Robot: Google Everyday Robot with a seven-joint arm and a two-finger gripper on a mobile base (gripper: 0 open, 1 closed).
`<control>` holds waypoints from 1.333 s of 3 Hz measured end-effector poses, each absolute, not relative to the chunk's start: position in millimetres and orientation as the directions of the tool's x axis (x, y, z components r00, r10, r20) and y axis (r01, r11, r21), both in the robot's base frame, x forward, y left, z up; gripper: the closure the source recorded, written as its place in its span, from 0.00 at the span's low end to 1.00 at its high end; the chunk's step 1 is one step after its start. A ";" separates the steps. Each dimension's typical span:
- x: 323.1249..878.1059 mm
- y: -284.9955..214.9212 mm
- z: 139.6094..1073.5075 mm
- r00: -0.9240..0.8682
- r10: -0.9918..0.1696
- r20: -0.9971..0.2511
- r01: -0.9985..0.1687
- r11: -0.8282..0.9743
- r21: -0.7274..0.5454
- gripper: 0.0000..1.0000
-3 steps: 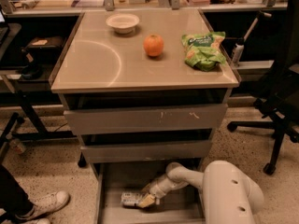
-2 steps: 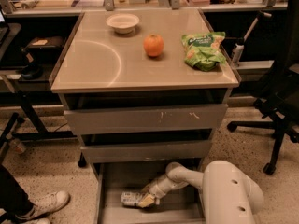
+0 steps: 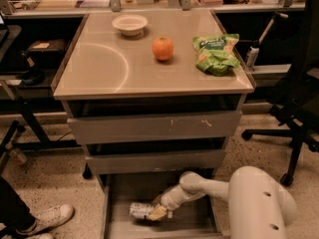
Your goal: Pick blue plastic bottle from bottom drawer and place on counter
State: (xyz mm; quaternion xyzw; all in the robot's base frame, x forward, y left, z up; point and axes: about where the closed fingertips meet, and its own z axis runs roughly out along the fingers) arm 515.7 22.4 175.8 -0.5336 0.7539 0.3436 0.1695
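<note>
The bottom drawer (image 3: 124, 228) is pulled open at the foot of the grey cabinet. The blue plastic bottle (image 3: 139, 211) lies on its side on the drawer floor, left of centre. My white arm reaches down into the drawer from the lower right. My gripper (image 3: 155, 212) is at the bottle's right end, its fingers around the bottle. The counter (image 3: 99, 68) is the glossy beige top of the cabinet, well above the gripper.
On the counter stand a white bowl (image 3: 129, 24), an orange (image 3: 163, 48) and a green snack bag (image 3: 216, 54). An office chair (image 3: 299, 108) is at the right. A person's shoe (image 3: 47, 219) is on the floor at the lower left.
</note>
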 end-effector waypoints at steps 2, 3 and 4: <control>494.9 16.8 276.2 -0.385 -0.677 -0.627 -0.922 0.254 0.292 1.00; 484.0 14.2 327.5 -0.370 -0.697 -0.615 -0.929 0.290 0.230 1.00; 469.6 11.0 354.5 -0.343 -0.724 -0.599 -0.939 0.277 0.203 1.00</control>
